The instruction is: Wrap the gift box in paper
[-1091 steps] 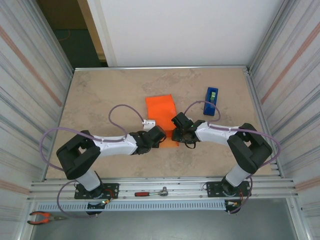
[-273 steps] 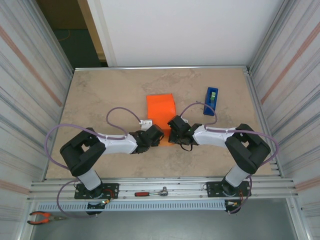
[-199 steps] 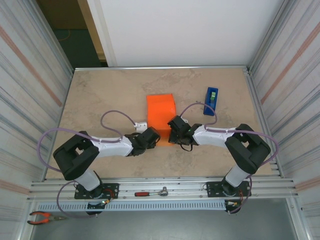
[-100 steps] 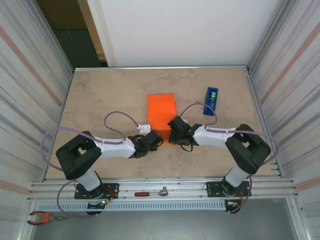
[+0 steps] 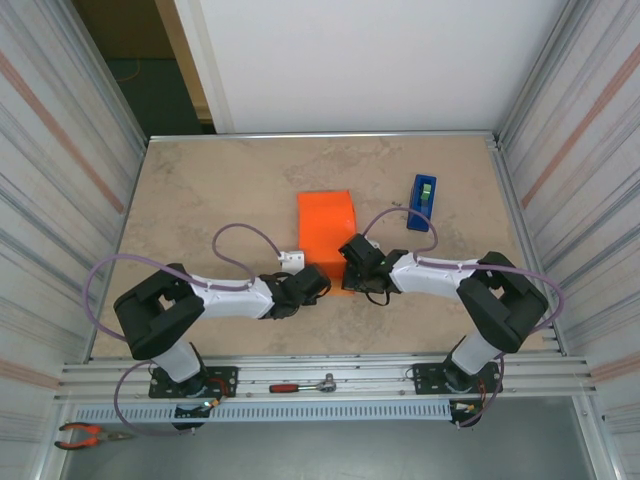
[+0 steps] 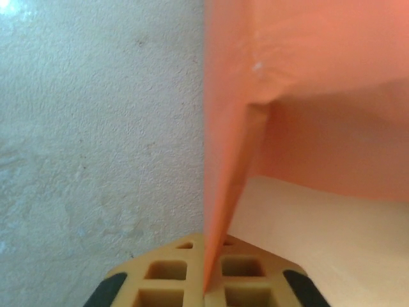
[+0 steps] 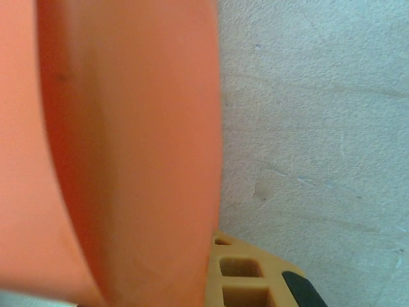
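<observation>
The orange paper (image 5: 325,222) lies draped over the gift box at the table's middle, so from above the box is hidden. In the left wrist view a pale pink lower layer of the paper shows under the lifted paper (image 6: 307,77). My left gripper (image 5: 318,281) sits at the paper's near-left corner, and its jaws (image 6: 208,276) are shut on a thin upright fold of paper. My right gripper (image 5: 348,262) is at the near-right side. There the paper (image 7: 115,141) hangs against the inner face of one finger (image 7: 249,275) and hides the other.
A blue tape dispenser (image 5: 422,202) stands right of the paper, a hand's width from my right arm. Bare table (image 5: 200,190) stretches to the left and back. A red-handled ratchet (image 5: 303,384) and pliers (image 5: 85,434) lie on the front rail. Metal walls flank both sides.
My left gripper has shifted slightly nearer at the paper's near edge. The near flap of paper has drawn in, and the right gripper has barely moved.
</observation>
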Controlling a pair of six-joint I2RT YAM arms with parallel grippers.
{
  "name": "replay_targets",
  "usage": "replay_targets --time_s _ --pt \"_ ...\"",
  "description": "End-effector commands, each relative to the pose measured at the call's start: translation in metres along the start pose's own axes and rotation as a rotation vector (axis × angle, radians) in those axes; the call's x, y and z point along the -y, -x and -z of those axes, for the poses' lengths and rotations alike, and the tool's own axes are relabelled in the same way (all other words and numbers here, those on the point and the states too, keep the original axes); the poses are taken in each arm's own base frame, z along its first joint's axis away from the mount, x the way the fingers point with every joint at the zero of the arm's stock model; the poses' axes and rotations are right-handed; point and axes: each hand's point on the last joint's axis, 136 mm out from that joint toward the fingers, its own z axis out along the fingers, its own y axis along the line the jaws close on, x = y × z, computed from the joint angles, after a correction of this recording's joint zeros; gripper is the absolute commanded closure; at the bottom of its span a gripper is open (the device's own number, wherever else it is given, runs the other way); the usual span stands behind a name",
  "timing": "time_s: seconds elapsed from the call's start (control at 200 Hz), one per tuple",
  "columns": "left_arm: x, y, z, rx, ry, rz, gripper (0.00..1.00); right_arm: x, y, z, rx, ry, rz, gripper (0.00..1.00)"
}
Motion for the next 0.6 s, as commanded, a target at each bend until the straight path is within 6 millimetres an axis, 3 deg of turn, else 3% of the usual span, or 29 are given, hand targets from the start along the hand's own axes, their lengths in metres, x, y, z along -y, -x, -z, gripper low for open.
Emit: replay_targets --time_s 0.0,0.065,0.19,0.361,0.426,0.596 --pt "0.002 0.005 0.006 0.022 -0.001 0.001 0.91 0.014 0.004 0.007 0.009 -0.027 0.012 1.00" --pt "0.002 0.007 0.011 0.027 -0.012 0.007 0.75 0.018 0.009 0.009 0.014 -0.026 0.006 1.00" --pt "0.004 0.012 0.023 0.034 -0.059 -0.014 0.54 0.022 0.015 0.011 -0.002 -0.008 0.001 1.00" --pt "0.013 0.034 0.045 0.060 -0.129 -0.164 0.36 0.019 0.009 0.010 -0.040 0.019 0.022 0.98" --pt "0.018 0.049 0.053 0.069 -0.174 -0.226 0.34 0.018 0.006 0.010 -0.053 0.025 0.021 0.91" --pt "0.032 0.082 0.063 0.074 -0.245 -0.433 0.30 0.020 0.005 0.022 -0.042 0.040 0.014 0.59"
